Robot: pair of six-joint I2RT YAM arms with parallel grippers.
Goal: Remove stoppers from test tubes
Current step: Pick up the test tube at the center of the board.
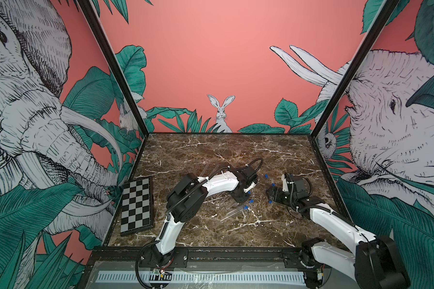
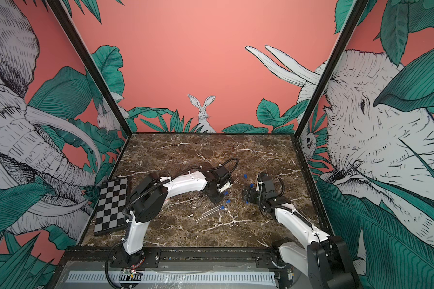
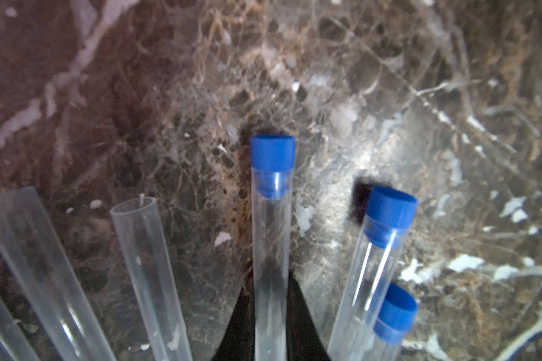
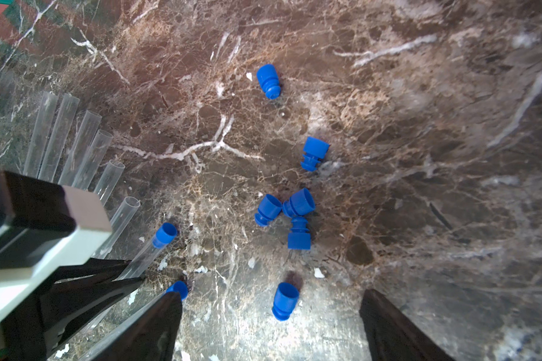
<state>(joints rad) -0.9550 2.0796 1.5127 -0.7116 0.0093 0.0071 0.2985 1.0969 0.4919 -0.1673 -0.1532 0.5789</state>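
Clamping a clear test tube (image 3: 271,250) between its 2 black fingers, the left gripper (image 3: 271,281) is clenched on the tube's body, partway down from the mouth. A blue stopper (image 3: 273,154) sits pushed into that mouth, with its ribbed plug visible through the wall. Just beside the held tube lie 2 capped tubes (image 3: 373,281), one partly over the other, each with a blue cap. On the held tube's other side are open tubes (image 3: 147,265) with bare mouths, fanned out on the marble table (image 1: 211,150).

The right gripper (image 4: 269,295) stands released, its jaws wide apart and gripping nothing. In its wrist view, 6 loose stoppers (image 4: 314,153) lie on the marble: 3 touch in a cluster, 1 rests between the spread fingers, and 2 lie apart farther out. The same view shows the fan of open tubes, about 6 of them, off to one side behind the left arm.

In both top views the 2 grippers face each other near the table's middle, close but apart, with blue stoppers scattered between and around them. A checkered board (image 1: 136,205) lies at the table's left edge, well apart from the tubes.
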